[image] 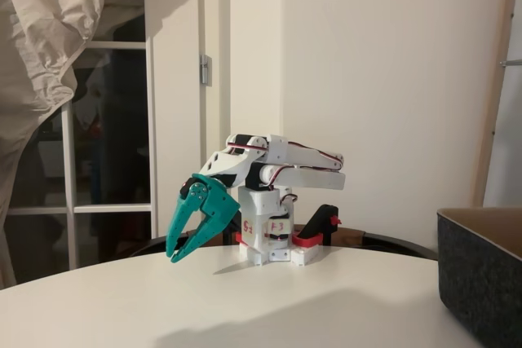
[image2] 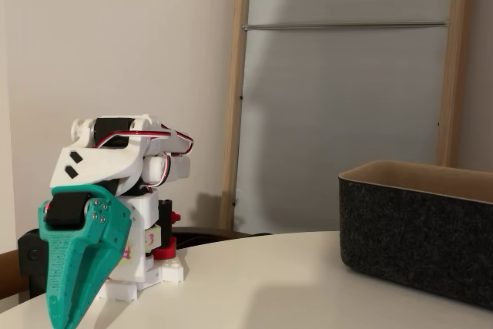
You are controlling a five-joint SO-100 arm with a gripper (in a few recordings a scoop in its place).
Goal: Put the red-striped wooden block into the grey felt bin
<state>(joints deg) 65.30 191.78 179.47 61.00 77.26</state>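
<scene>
Gripper [image: 174, 256] first: the teal pincer hangs folded down at the front of the white arm [image: 273, 170], tips just above the table [image: 326, 299], its two fingers parted a little with nothing between them. The grey felt bin [image2: 416, 233] stands well apart from it on the right in both fixed views. Its inside is hidden from where these cameras stand, so I cannot say whether the red-striped wooden block lies in it; no such block is to be seen on the bare tabletop either. An arm tucked like this, empty-handed, would fit a robot resting with the block somewhere out of view and yet to be fetched, and just as well one come home with the block dropped in the bin, so I would not name a next move. The table is round, white and smooth, catching soft shadow. Behind stand a cream wall [image: 391, 79], a dark glazed door [image: 106, 136] with crumpled pale cloth [image: 49, 30] hanging over it, and a wooden-framed panel [image2: 347, 98].
</scene>
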